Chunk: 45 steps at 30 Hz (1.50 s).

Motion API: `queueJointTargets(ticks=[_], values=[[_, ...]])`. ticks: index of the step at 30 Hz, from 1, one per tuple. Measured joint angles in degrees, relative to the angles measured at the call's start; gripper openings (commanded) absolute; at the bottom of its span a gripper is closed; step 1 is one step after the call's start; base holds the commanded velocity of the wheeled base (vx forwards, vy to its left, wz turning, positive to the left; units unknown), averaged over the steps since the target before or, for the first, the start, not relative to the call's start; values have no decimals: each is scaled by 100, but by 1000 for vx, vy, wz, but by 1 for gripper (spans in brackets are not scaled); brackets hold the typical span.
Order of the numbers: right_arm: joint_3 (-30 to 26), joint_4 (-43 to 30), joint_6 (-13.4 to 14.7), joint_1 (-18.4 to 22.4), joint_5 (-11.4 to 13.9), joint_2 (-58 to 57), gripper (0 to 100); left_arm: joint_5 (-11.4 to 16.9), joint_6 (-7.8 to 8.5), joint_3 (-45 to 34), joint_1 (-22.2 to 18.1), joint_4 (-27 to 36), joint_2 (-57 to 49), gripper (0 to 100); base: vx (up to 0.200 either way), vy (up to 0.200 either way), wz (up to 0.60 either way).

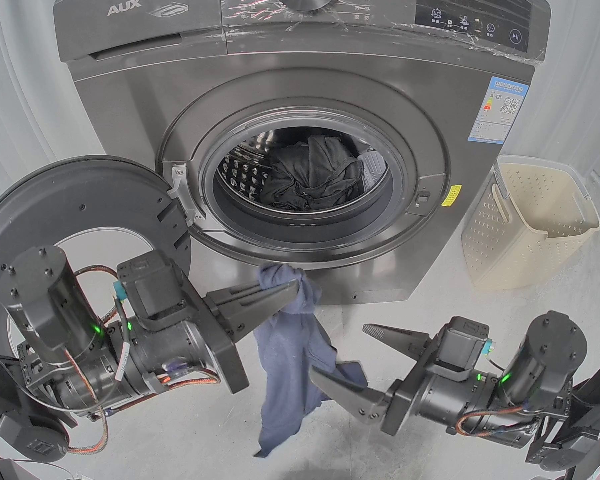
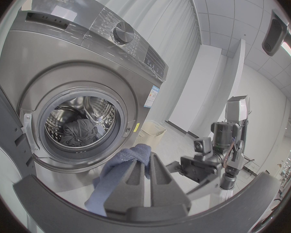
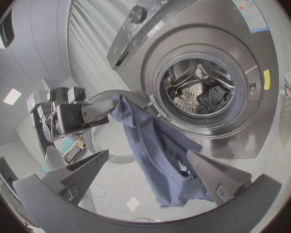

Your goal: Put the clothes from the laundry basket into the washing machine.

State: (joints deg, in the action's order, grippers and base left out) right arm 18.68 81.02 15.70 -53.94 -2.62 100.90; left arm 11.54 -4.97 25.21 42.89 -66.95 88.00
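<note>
Swinging wide to the left of the washing machine point(image 1: 313, 68), the round door point(image 1: 80, 195) is sitting close beside the left arm, so a careless lift is risking a knock against its hard rim. The left gripper point(image 1: 292, 292) is hovering just below the machine's opening, its fingers pressed together on a small bunch at the top of the blue garment point(image 1: 293, 368). With so little cloth in the pinch, the soft, limp fabric is in danger of slipping free. The rest is hanging long and loose in front of the machine, and that tail is threatening to snag on the opening's rim or trail outside. Dark crumpled clothes point(image 1: 310, 171) are lying in the machine's perforated metal drum. Below the machine's right half, the right gripper point(image 1: 343, 353) is waiting with fingers spread wide; one ribbed tip seems to be brushing the cloth, though I cannot be sure. Right of the machine, the cream plastic laundry basket point(image 1: 533, 221), holed all over, is standing.
</note>
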Motion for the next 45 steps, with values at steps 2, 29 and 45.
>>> queueJointTargets(ticks=[2,29,45], values=[[-217,55,-9,1,57,-33,100,-11,-30,54,-15,-11,4,0,0,0,0],[246,197,-490,1215,360,549,100,-16,-305,456,-118,-315,-378,0,0,0,0],[1217,332,-522,1423,590,1477,100,-11,-299,480,-122,-339,-438,0,0,0,0]])
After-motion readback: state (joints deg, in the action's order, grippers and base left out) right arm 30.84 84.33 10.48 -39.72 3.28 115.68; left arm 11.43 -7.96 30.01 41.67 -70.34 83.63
